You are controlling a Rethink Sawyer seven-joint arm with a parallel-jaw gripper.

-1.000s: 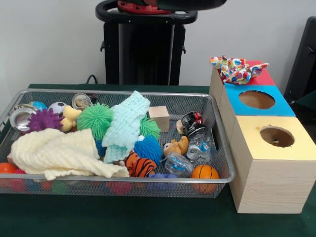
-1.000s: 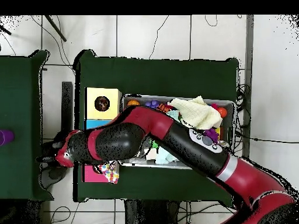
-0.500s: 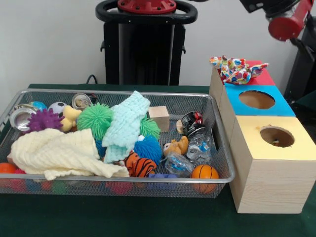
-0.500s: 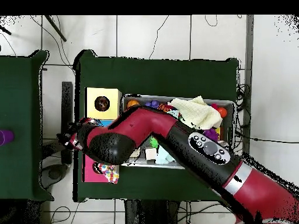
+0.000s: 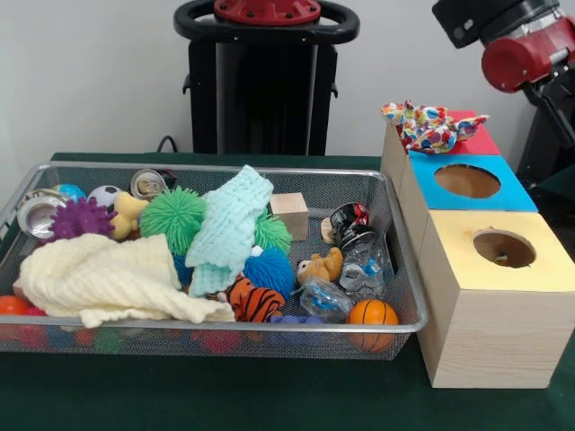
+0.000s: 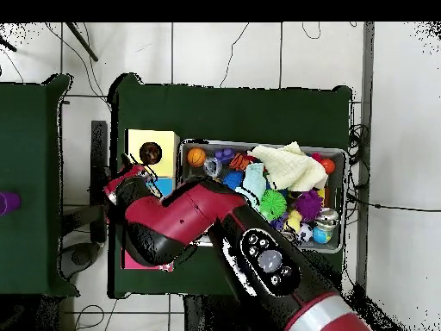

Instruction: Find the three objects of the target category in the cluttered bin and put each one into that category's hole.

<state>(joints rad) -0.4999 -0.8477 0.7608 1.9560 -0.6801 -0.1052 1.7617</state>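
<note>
Front view shows a silver wire-mesh bin (image 5: 395,260) on the dark green table (image 5: 225,395), packed with clutter. A pale yellow knitted cloth (image 5: 108,280) fills the bin's near left corner, and a mint green knitted cloth (image 5: 229,229) drapes over a green spiky ball (image 5: 171,215) at the centre. A purple spiky ball (image 5: 81,217) and a shiny metal can (image 5: 36,215) sit at the left end. An orange basketball toy (image 5: 372,312) lies in the near right corner, just beside crumpled clear plastic (image 5: 364,268).

Right of the bin stands a row of wooden boxes: the yellow-topped box (image 5: 503,260) nearest, then a blue-topped box (image 5: 467,182), then a red-topped box (image 5: 476,142) bearing a colourful patterned cloth (image 5: 431,126).

The red and black arm (image 5: 517,40) hangs above the boxes at the upper right. In the overhead view, it covers the blue and red boxes; the gripper is open.
</note>
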